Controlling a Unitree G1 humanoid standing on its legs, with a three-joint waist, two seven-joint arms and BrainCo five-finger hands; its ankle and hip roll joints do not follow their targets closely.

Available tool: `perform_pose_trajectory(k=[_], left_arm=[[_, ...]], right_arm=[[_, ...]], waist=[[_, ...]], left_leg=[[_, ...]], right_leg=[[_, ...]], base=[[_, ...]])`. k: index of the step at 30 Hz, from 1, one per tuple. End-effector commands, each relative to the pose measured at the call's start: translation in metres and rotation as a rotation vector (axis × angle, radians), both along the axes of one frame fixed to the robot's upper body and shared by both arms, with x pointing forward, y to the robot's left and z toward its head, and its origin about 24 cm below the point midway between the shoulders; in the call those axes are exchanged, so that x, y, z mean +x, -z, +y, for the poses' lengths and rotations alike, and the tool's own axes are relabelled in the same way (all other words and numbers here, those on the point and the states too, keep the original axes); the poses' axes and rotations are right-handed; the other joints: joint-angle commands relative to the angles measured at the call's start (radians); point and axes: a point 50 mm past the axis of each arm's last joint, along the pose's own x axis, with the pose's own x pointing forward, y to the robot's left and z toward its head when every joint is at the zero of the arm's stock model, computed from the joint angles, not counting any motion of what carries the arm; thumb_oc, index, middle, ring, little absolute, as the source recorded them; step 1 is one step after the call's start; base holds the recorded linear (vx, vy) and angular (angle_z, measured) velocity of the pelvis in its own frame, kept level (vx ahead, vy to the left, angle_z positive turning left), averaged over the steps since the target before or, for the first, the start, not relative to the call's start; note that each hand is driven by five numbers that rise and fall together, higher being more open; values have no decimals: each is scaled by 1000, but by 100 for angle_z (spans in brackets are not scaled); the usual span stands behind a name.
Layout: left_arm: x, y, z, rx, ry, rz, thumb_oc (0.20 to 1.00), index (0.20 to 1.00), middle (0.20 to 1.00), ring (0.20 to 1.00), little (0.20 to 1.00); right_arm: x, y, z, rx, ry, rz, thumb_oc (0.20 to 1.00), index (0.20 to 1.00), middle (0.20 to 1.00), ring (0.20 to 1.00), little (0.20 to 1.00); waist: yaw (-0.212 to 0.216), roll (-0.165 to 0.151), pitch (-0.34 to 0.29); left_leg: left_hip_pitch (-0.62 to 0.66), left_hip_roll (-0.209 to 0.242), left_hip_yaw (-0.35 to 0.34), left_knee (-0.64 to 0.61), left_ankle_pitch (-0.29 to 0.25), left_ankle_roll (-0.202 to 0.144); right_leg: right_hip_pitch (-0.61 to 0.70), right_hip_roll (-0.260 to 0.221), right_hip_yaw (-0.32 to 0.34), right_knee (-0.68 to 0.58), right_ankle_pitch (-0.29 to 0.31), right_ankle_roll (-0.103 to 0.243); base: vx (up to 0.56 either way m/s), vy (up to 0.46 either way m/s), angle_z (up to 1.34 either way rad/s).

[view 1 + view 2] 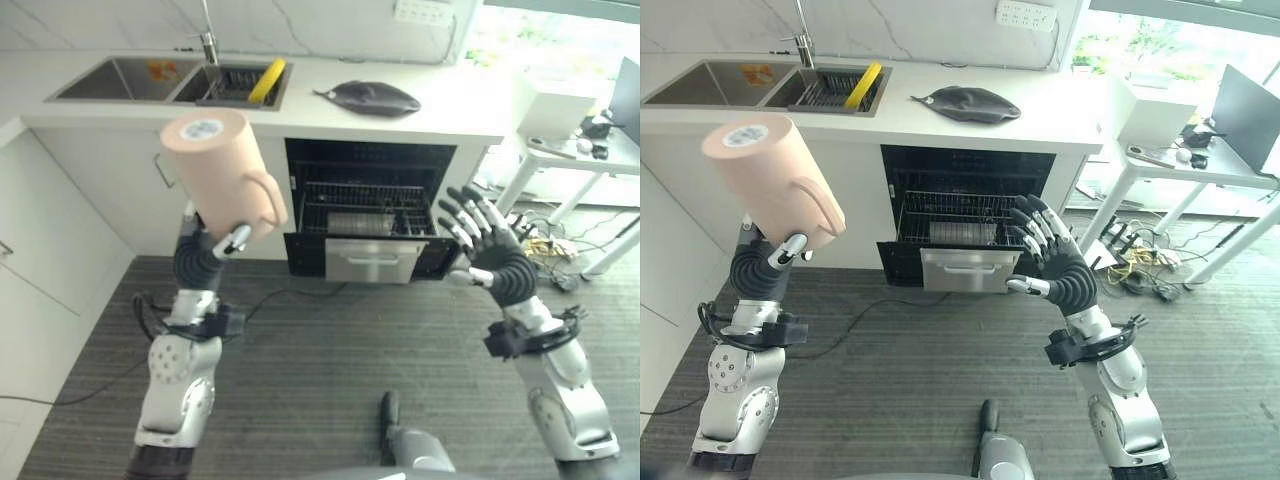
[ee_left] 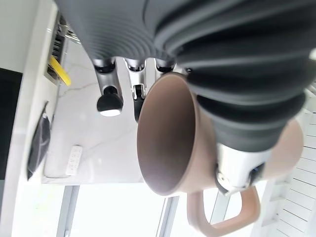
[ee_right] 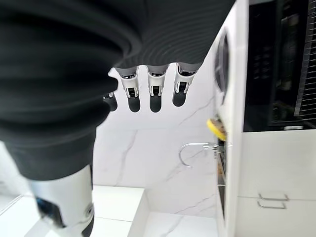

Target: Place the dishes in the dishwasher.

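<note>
A: Where's the mug?
B: Pink mug point(image 1: 218, 170) is up in the air in the L hand point(image 1: 203, 252), tipped so its base faces the camera, handle point(image 1: 268, 203) toward the dishwasher side. L wrist view shows the mug's open mouth point(image 2: 165, 133) w/ fingers point(image 2: 109, 96) curled around the body and the thumb point(image 2: 240, 165) clamped on the outside by the handle. So: gripping the mug.

A: R hand?
B: R hand point(image 1: 1058, 262) raised in front of the dishwasher point(image 1: 368, 205), palm away, fingers spread and straight, holding nothing. R wrist view agrees: fingertips point(image 3: 155, 101) in a row, nothing between them.

A: Dishwasher state?
B: Built in under the white counter point(image 1: 455, 105), opening dark, wire rack point(image 1: 365, 208) visible inside. A silver drawer-like panel point(image 1: 372, 260) sticks out at the bottom. Mug is left of the opening and above it, not inside, not touching the rack.

A: Else on the counter?
B: Double steel sink point(image 1: 170, 82) at the left w/ a tap point(image 1: 208, 40); a yellow item point(image 1: 266, 80) lies across the right basin, can't tell what it is. A dark flat thing point(image 1: 370, 97) on the counter above the dishwasher, near the back. Wall socket strip point(image 1: 1026, 15) behind.

A: Floor?
B: Grey striped floor point(image 1: 330, 350). White desk point(image 1: 1200, 160) off to the right w/ small items on top.
</note>
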Motion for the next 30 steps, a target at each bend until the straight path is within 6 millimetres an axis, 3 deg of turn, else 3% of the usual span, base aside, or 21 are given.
perform_pose_trajectory(k=[1, 2, 5, 8, 11, 13, 14, 16, 18, 23, 30], left_arm=[[-6, -28, -1, 14, 62, -148, 200, 200, 200, 200, 200], [-8, -25, 1, -6, 80, -145, 200, 200, 200, 200, 200], [-11, -21, 2, -10, 95, -142, 200, 200, 200, 200, 200], [-10, -19, 3, -11, 89, -143, 200, 200, 200, 200, 200], [-11, -17, 4, -26, 77, -144, 200, 200, 200, 200, 200], [-11, -17, 4, -31, 67, -139, 200, 200, 200, 200, 200], [-10, -16, 4, -31, 72, -138, 200, 200, 200, 200, 200], [-9, -15, 4, -31, 90, -141, 200, 200, 200, 200, 200], [-8, -14, 6, -37, 81, -140, 200, 200, 200, 200, 200], [-6, -21, 7, -22, 81, -166, 200, 200, 200, 200, 200], [-2, -24, 2, 42, 74, -145, 200, 200, 200, 200, 200]], right_arm=[[-4, -20, -5, 2, 14, -106, 1000, 1000, 1000, 1000, 1000], [-6, -18, -8, -3, 14, -95, 1000, 1000, 1000, 1000, 1000], [-7, -14, -12, -8, 29, -81, 1000, 1000, 1000, 1000, 1000], [-4, -13, -12, -9, 34, -74, 1000, 1000, 1000, 1000, 1000], [-5, -10, -10, -26, 24, -70, 1000, 1000, 1000, 1000, 1000], [-6, -10, -9, -35, 15, -64, 1000, 1000, 1000, 1000, 1000], [-6, -10, -9, -41, 17, -65, 1000, 1000, 1000, 1000, 1000], [-6, -12, -12, -47, 34, -74, 1000, 1000, 1000, 1000, 1000], [-5, -12, -14, -40, 38, -72, 1000, 1000, 1000, 1000, 1000], [-10, -10, -15, -27, 30, -67, 1000, 1000, 1000, 1000, 1000], [-6, -9, -8, 14, 29, -62, 1000, 1000, 1000, 1000, 1000]], waist=[[-13, -17, -18], [-13, -23, -19], [-4, -35, -11], [4, -20, -6], [15, 11, 2], [27, 20, 5], [33, 24, 7], [35, 22, 7], [38, 18, -2], [37, 4, -14], [74, -22, -14]], left_leg=[[-103, 111, 5, 134, 119, -77], [-156, 122, 7, 253, 153, -86], [-259, 101, 15, 375, 143, -71], [-259, 74, 38, 241, 123, -50], [-250, 61, 26, -3, 190, -66], [-263, 60, 0, -67, 237, -75], [-284, 72, 22, -97, 274, -82], [-312, 93, 90, -98, 296, -83], [-314, 92, 104, -100, 289, -74], [-285, 62, 99, -110, 256, -38], [-278, -1, 68, -113, 228, 14]], right_leg=[[80, -46, 23, -35, -121, 94], [103, -32, 30, -38, -136, 71], [151, -28, 33, -46, -163, 50], [182, -24, 35, -50, -189, 63], [225, -8, 60, -70, -216, 78], [254, 0, 73, -81, -230, 79], [281, 2, 68, -91, -245, 79], [313, -8, 36, -103, -261, 82], [331, -21, 12, -103, -271, 92], [316, -59, 7, -46, -283, 127], [276, -116, 2, 70, -272, 171]], base=[[173, -447, -16], [153, -360, -23], [137, -229, -30], [173, 9, -23], [221, 118, -6], [229, 95, 3], [205, 121, -20], [191, 193, -24], [197, 243, 4], [187, 250, -14], [140, 242, 13]])
